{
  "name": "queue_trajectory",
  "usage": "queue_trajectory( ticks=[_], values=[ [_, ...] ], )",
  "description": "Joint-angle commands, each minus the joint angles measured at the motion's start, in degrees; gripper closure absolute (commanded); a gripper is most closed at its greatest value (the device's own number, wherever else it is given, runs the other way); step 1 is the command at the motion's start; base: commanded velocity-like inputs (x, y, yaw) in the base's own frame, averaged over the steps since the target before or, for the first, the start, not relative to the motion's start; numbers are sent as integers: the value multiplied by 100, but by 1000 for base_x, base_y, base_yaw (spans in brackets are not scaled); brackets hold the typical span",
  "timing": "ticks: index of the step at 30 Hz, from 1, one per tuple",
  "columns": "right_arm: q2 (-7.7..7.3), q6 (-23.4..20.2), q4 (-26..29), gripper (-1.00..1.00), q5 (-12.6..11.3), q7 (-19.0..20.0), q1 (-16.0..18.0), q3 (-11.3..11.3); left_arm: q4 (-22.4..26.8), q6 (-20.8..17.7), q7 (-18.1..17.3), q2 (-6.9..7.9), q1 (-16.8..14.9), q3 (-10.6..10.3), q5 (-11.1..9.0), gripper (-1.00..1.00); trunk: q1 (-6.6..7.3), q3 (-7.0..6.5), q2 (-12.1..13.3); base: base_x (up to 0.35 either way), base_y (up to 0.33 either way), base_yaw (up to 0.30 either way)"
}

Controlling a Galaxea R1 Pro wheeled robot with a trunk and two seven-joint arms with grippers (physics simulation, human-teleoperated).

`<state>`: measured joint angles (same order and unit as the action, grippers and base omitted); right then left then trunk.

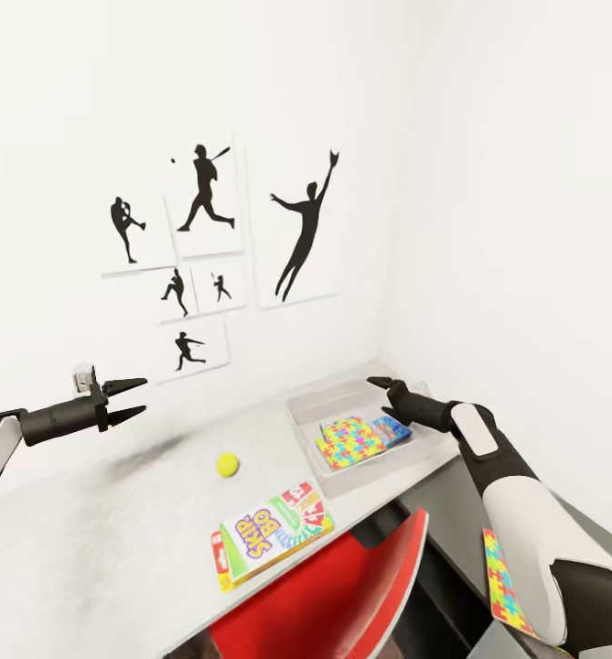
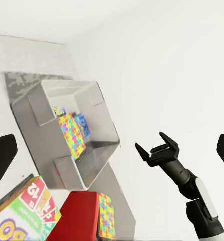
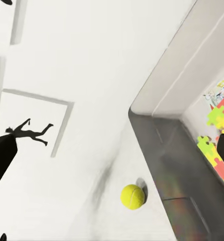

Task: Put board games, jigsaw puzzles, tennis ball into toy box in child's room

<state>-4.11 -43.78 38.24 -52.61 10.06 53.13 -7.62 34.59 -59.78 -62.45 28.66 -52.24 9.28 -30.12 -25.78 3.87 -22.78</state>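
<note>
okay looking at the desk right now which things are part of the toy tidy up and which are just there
Job: tennis ball; Skip-Bo game; toy box, already holding a puzzle and a blue game; second puzzle, lying below the table edge.

Just there: red chair; wall pictures.

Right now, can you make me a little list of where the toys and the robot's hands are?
toy box: on the table, holding a jigsaw puzzle
tennis ball: on the table, outside the box
SKIP BO game: at the table's near edge
second puzzle: off the table, low down
left gripper: open, empty
right gripper: open above the box
</note>
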Motion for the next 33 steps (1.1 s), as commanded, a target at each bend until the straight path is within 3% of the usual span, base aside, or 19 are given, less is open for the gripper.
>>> queue_trajectory(
  ticks=[1, 15, 33],
  values=[
    [4, -34, 1, -100, 31, 32, 6, -23, -1, -22, -22, 0, -6, 7, 15, -100, 0, 14, -14, -292, 83, 0],
    [46, -26, 8, -100, 23, 38, -4, -29, -2, -22, -22, 6, -6, 12, 15, -100, 0, 14, -14, -278, 90, 0],
    [100, -39, 8, -100, 110, -34, -7, 56, -4, -22, -22, 5, -6, 12, 15, -100, 0, 14, -14, -22, 9, 0]
  ],
)
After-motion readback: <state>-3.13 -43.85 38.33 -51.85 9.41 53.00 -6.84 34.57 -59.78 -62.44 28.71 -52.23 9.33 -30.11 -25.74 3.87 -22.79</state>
